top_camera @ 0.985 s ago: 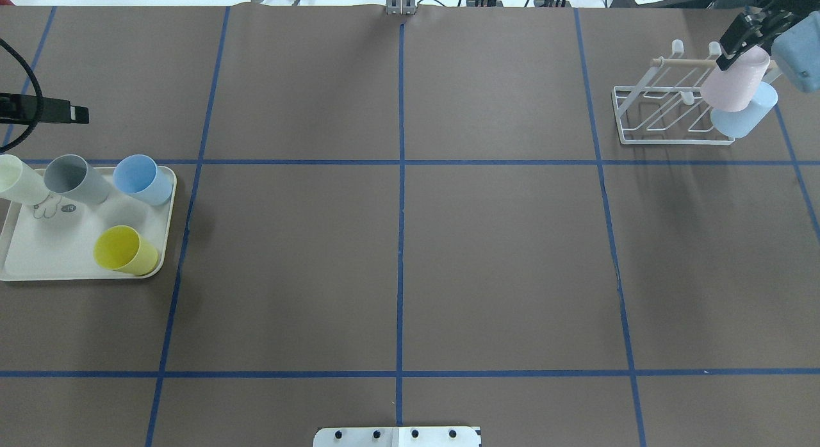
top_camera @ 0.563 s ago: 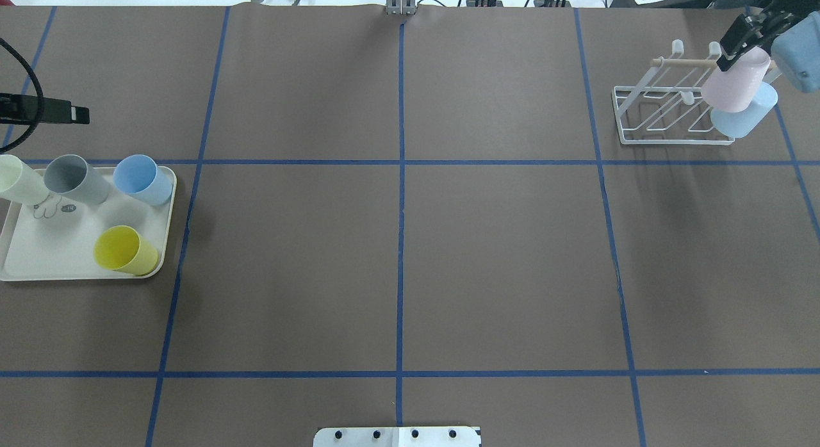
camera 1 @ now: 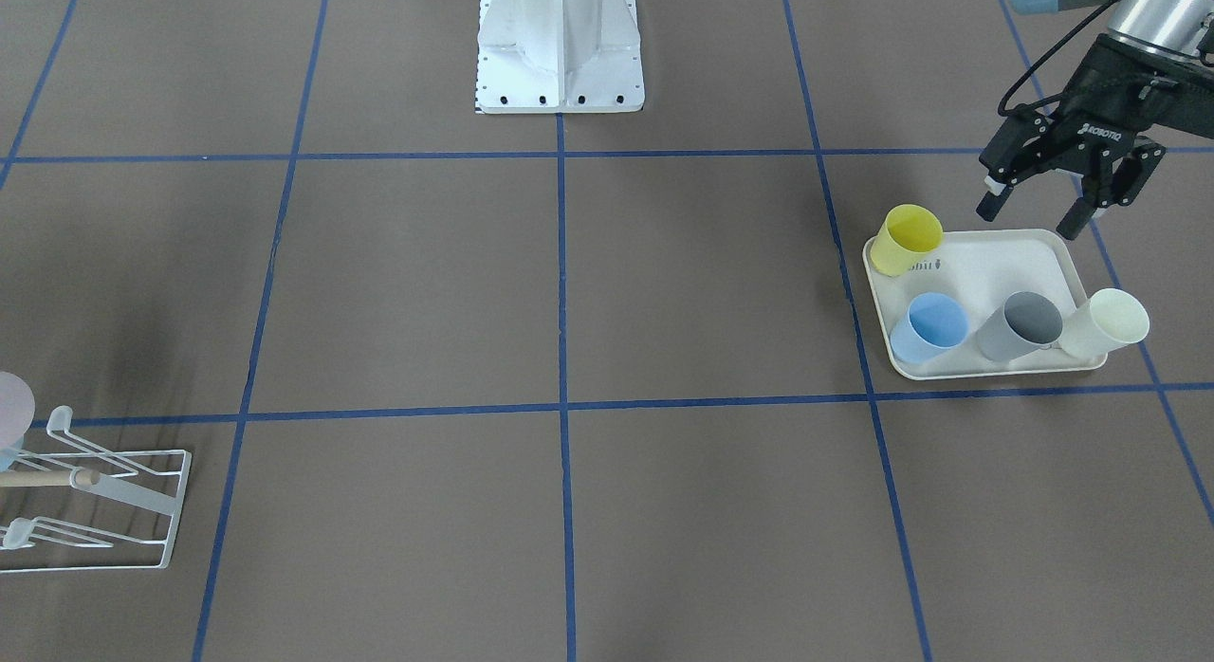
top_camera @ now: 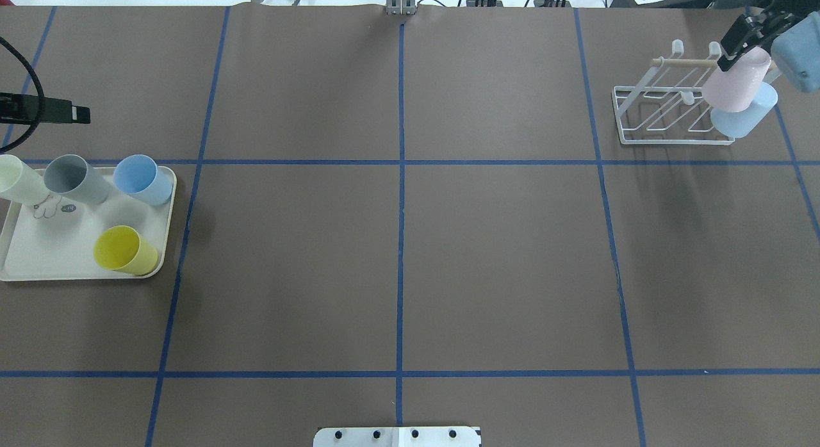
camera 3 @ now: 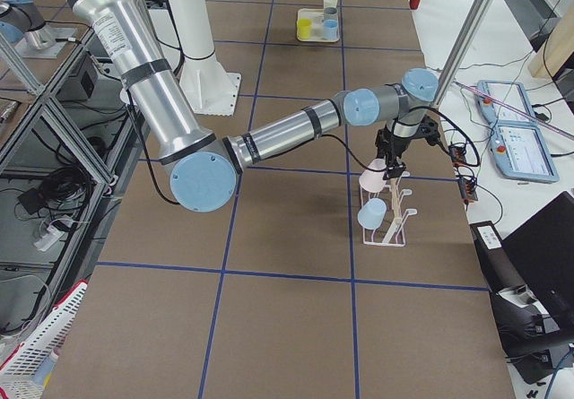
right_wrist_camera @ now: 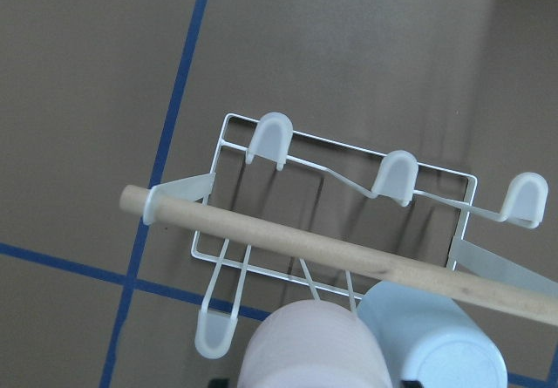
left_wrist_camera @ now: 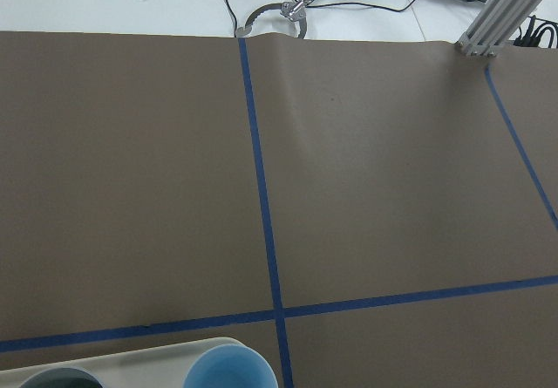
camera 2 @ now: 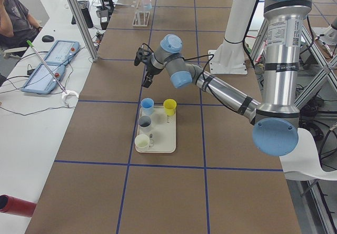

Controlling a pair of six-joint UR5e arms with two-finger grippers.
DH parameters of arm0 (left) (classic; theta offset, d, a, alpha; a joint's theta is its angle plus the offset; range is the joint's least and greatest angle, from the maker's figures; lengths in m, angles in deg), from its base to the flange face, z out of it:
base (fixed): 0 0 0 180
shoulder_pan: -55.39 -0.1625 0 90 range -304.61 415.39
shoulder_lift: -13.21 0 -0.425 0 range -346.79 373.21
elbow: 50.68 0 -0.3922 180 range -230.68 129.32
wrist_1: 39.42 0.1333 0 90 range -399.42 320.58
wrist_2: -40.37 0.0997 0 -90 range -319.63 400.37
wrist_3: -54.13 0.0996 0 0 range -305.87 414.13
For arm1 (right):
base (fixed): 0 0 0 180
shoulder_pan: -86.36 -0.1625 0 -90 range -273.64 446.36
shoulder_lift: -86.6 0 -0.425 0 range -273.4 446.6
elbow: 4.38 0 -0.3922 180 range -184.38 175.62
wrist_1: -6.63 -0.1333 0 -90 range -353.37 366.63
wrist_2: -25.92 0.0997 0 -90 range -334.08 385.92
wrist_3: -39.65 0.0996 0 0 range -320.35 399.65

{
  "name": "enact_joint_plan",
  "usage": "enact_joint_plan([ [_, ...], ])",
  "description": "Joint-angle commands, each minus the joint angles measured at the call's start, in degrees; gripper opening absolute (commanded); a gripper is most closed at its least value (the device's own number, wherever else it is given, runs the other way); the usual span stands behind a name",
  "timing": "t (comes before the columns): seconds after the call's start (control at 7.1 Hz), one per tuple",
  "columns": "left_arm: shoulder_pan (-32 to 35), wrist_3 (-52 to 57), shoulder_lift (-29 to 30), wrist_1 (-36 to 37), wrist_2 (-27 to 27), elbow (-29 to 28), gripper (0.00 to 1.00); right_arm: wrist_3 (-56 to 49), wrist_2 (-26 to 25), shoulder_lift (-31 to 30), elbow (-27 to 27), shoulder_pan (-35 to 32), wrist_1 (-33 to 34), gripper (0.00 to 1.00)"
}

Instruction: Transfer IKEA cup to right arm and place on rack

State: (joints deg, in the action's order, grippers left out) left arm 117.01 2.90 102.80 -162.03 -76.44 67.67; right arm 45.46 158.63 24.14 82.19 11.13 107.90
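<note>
At the table's left end, my left gripper [camera 1: 1029, 221] hangs empty over the back corner of the tray [top_camera: 38, 268], its fingers spread wide. Four cups stand on the tray: cream [top_camera: 16, 178], grey [top_camera: 77, 178], blue [top_camera: 142, 178] and yellow [top_camera: 125, 250]. The risk on this side looks small. If that arm drops, though, a spread finger could clip the blue cup, the nearest one, and knock it over.

The broad middle of the table lies between my two arms.

At the far right, my right gripper [top_camera: 737, 43] pinches the pink cup [top_camera: 735, 82] near its base. It holds the cup tilted over the right end of the rack [top_camera: 666, 104]. The hand-over looks done, and what remains is seating the cup.

Most of the trouble could come here. The pink cup sits very close to the pale blue cup [top_camera: 743, 114] already on the rack, and I cannot tell whether they touch. If I press down off-line, I could shove that cup off its peg. The dowel [top_camera: 682, 62] runs just behind the pink cup, so a rim caught on it would stop the cup short of seating. The peg I am aiming for is hidden under the cup. If I open my fingers before the mouth is over it, the cup could roll off the rack's end onto the table. The wire rack looks light, and a sideways push might slide it across the paper.
</note>
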Motion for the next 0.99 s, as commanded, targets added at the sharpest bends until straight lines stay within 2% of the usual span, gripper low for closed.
enact_joint_plan([
  [0.0, 0.0, 0.0, 0.1, 0.0, 0.0, -0.1, 1.00, 0.0, -0.2, 0.1, -0.1, 0.1, 0.0, 0.26],
  [0.84, 0.0, 0.0, 0.0, 0.0, 0.0, 0.0, 1.00, 0.0, -0.3, 1.1, -0.9, 0.1, 0.0, 0.26],
])
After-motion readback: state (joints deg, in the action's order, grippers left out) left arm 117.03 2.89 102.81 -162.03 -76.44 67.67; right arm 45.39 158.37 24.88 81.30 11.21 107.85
